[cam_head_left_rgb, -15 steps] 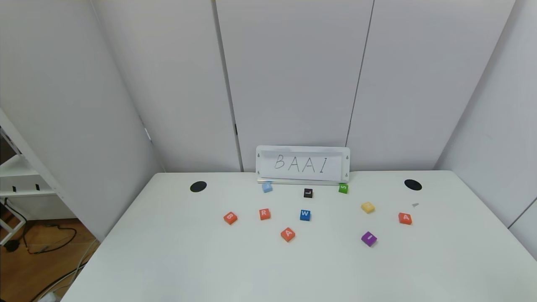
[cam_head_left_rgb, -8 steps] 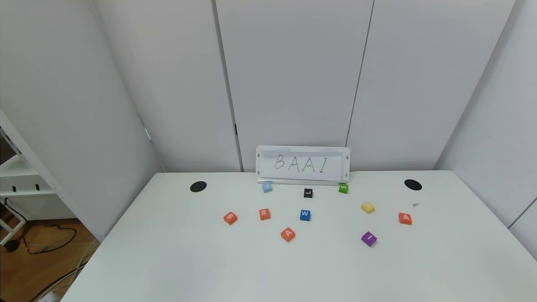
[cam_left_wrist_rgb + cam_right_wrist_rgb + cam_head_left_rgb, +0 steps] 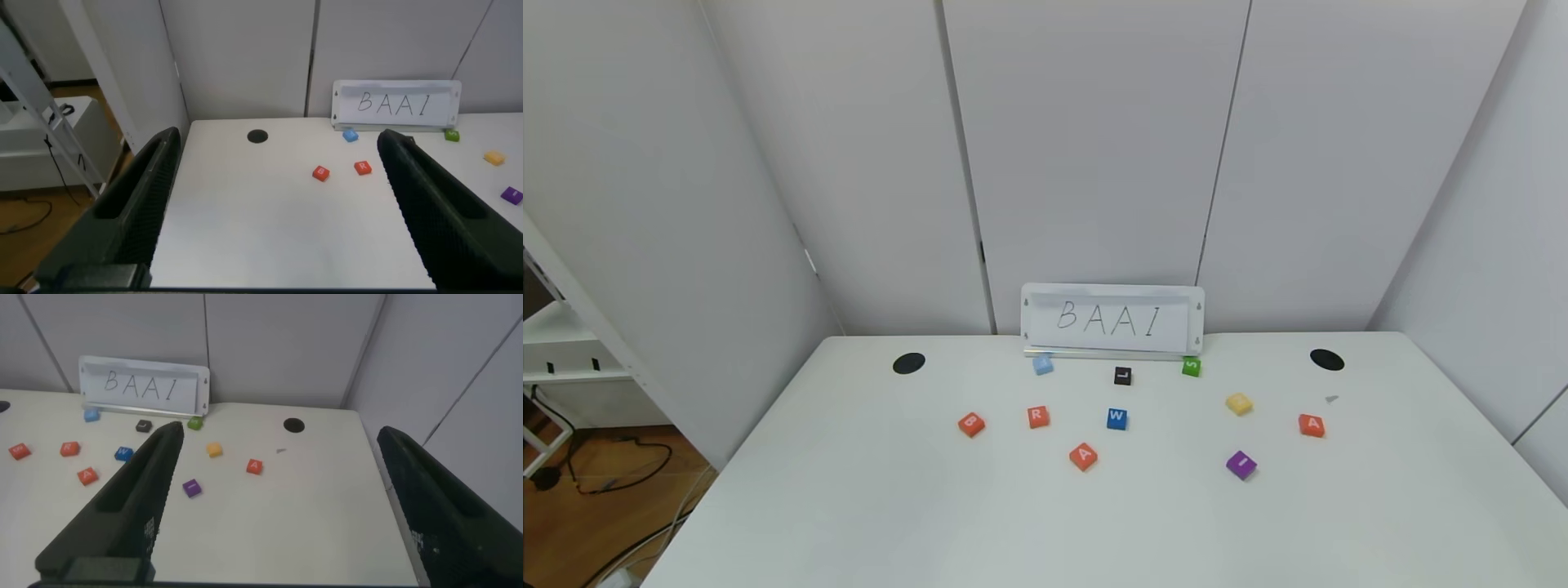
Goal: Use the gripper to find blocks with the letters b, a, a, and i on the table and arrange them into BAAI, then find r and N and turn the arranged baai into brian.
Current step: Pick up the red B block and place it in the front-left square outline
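White bench (image 3: 866, 506) carries the scattered tiles; we list the blocks: orange-red B (image 3: 970, 424) at the robot's left, orange-red A (image 3: 1083, 456) nearer the front, second orange-red A (image 3: 1311, 425) far right, purple I (image 3: 1241, 465) front right; r (image 3: 1037, 417) lies between B and the blue W tile (image 3: 1116, 419); N (image 3: 1238, 403), yellow, sits left of the far-right A; a BAAI sign (image 3: 1112, 320) stands at the back edge; left gripper (image 3: 274, 204) and right gripper (image 3: 274, 498), seen only in our wrist views, hang above the bench, jaws wide apart and holding nothing.
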Action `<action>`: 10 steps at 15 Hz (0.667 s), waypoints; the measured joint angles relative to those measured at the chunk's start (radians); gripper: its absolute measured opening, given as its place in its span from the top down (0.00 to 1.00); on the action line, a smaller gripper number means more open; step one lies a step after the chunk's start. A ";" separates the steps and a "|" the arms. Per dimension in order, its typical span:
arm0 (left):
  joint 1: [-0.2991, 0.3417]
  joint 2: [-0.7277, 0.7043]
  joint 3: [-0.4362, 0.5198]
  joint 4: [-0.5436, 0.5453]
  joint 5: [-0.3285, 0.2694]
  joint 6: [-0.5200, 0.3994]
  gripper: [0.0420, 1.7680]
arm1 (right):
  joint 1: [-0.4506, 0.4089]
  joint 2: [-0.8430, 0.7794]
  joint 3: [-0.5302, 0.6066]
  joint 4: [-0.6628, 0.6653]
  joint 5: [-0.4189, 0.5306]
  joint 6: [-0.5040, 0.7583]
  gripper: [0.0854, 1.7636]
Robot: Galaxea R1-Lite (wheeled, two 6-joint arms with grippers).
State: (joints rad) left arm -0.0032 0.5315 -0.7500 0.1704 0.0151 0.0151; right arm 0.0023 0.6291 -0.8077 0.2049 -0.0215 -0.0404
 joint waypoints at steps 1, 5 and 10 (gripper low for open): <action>0.000 0.041 -0.032 -0.001 0.000 0.001 0.03 | 0.000 0.037 -0.025 0.000 0.001 0.000 0.03; 0.000 0.219 -0.142 -0.009 -0.001 0.002 0.03 | 0.004 0.220 -0.138 -0.006 0.002 0.005 0.03; 0.001 0.406 -0.226 -0.008 -0.001 0.002 0.03 | 0.002 0.375 -0.240 0.001 0.004 0.004 0.03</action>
State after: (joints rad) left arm -0.0017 0.9370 -0.9755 0.1623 0.0136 0.0174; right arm 0.0043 1.0045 -1.0477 0.2057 -0.0174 -0.0362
